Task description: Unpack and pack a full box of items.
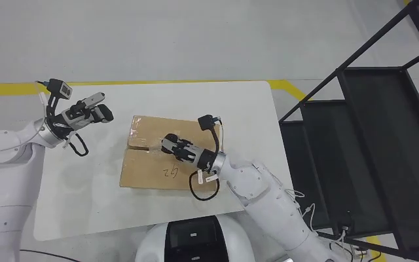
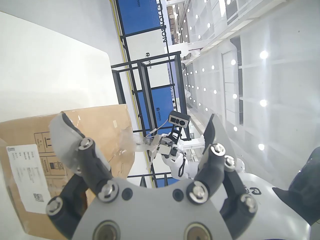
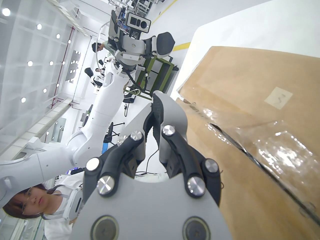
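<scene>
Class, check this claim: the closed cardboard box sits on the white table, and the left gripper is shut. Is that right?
No. The left gripper is open, its fingers spread apart, as the left wrist view shows. The closed cardboard box does sit on the white table.

We cannot see inside the box (image 1: 147,171): its flaps lie closed. The right gripper (image 1: 167,144) covers part of the centre seam. In the left wrist view the box runs off the edge, and the print on its label (image 2: 27,176) is too small to read.
</scene>
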Tool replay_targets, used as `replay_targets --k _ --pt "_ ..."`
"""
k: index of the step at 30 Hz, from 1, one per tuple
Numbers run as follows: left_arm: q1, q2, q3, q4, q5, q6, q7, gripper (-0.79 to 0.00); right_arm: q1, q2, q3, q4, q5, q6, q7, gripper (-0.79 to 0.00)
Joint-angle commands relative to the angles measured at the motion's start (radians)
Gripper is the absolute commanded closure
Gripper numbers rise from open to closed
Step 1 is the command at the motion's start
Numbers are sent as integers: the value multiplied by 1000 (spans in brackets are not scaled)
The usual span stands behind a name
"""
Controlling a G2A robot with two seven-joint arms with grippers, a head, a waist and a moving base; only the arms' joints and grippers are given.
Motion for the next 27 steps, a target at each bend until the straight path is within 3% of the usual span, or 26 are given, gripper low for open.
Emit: replay_targets --k 1,10,27 --pt "-3 -2 8 1 1 2 -1 -785 -14 4 15 -9 40 -44 13 0" --pt "-18 -8 44 1 19 18 -6 -785 -58 28 100 -39 150 -169 88 0" --pt "-58 -3 124 20 157 155 -143 -785 -122 71 249 -90 335 -298 225 0"
